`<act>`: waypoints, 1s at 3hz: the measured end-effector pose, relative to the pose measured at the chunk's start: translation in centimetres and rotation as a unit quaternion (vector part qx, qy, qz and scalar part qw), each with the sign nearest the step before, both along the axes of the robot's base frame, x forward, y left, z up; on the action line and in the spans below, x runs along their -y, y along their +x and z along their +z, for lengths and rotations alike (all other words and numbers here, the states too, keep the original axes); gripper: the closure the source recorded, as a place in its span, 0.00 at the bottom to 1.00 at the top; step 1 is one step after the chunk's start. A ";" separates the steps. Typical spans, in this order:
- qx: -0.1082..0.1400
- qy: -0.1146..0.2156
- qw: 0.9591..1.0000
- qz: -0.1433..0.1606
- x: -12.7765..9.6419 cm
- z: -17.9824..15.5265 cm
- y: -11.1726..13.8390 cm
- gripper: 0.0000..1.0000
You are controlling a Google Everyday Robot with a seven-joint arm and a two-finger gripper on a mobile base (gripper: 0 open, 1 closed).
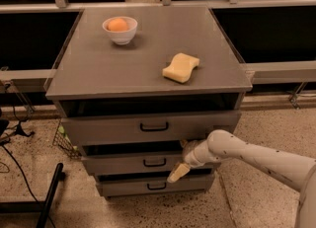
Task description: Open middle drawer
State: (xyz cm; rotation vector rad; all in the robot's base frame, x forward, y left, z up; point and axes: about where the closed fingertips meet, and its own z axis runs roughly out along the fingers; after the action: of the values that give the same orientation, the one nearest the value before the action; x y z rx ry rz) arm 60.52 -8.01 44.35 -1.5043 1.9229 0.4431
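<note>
The middle drawer (123,164) is a grey flat front with a small black loop handle (154,162), set between a taller top front (108,129) and a narrower bottom front (128,186). A dark gap shows above it. My gripper (178,171) is at the end of the white arm (247,153), which reaches in from the right. It hangs in front of the middle drawer's right part, just right of and slightly below the handle, with its cream tip pointing down-left.
On the grey cabinet top (98,69) stand a white bowl with an orange (119,28) and a yellow sponge (180,67). A black stand leg (49,197) and cables lie on the floor at the left. A wire basket (64,140) sits beside the cabinet.
</note>
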 end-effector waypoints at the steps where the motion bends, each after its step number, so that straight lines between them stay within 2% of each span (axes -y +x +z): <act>1: -0.001 -0.003 1.000 0.003 -0.2 -0.8 0.4 0.00; 2: -0.019 -0.010 1.000 0.001 -0.1 -1.6 0.3 0.00; 3: -0.051 -0.017 0.999 -0.001 0.0 -2.3 -0.3 0.00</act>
State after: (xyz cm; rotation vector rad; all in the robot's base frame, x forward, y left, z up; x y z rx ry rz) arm 60.24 -7.99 42.07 -1.5287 2.0197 0.4980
